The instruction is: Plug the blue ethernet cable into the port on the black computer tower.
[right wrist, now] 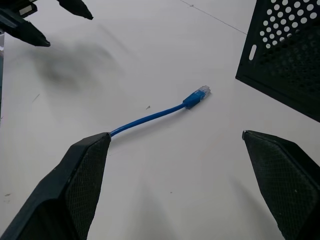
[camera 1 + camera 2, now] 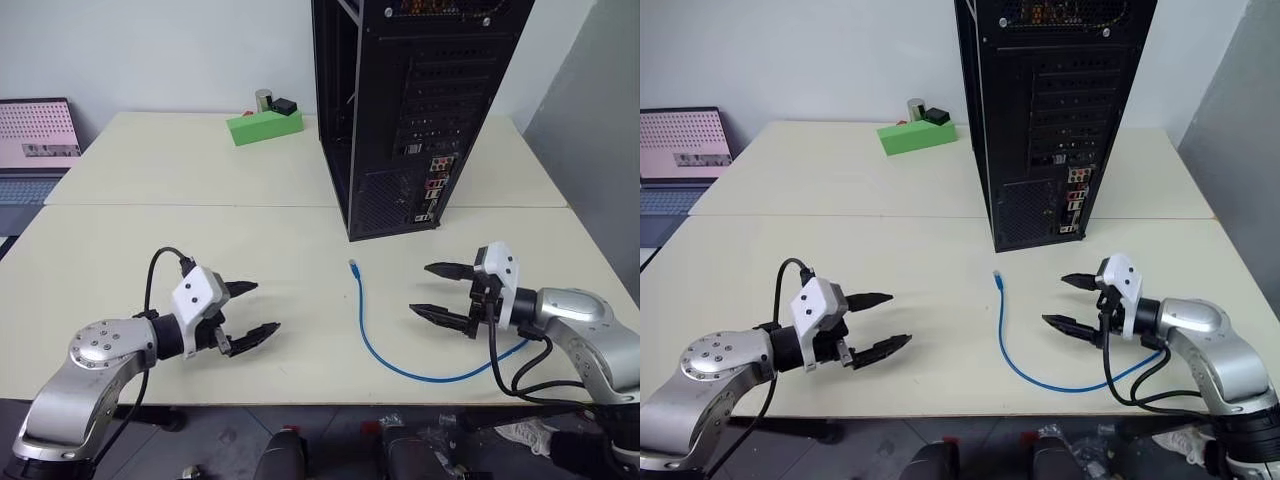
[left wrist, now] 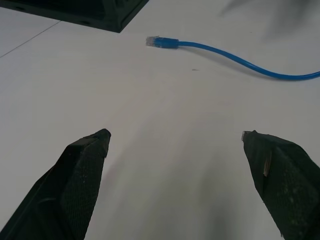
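Task status: not started, as far as the frames show. The blue ethernet cable (image 2: 372,335) lies loose on the table (image 2: 150,230), nothing gripping it. Its clear plug end (image 2: 353,266) rests between the two grippers and ahead of both, a short way in front of the black computer tower (image 2: 415,110); from there the cord curves back toward the right gripper (image 2: 432,290), passes below its fingertips and runs on under that arm. Right gripper: jaws spread wide, empty, hovering over the table with the plug lying ahead of it between its fingers in the wrist view. Left gripper (image 2: 260,308): jaws likewise wide apart, empty, well apart from the cable, the plug off ahead and toward the right gripper's side. The tower stands upright beyond both grippers, rear face toward them; the port (image 2: 437,167) sits in the connector panel low on that face, too small to tell whether it is free, though no cord leads to it. Remaining, by my judgement: grasp the cord near the plug, lift, orient, insert. Containers: none holding anything relevant; a green block (image 2: 264,125) with a small cylinder and a dark item on top sits far beyond the left gripper, and a laptop (image 2: 38,135) farther out to that gripper's outer side.
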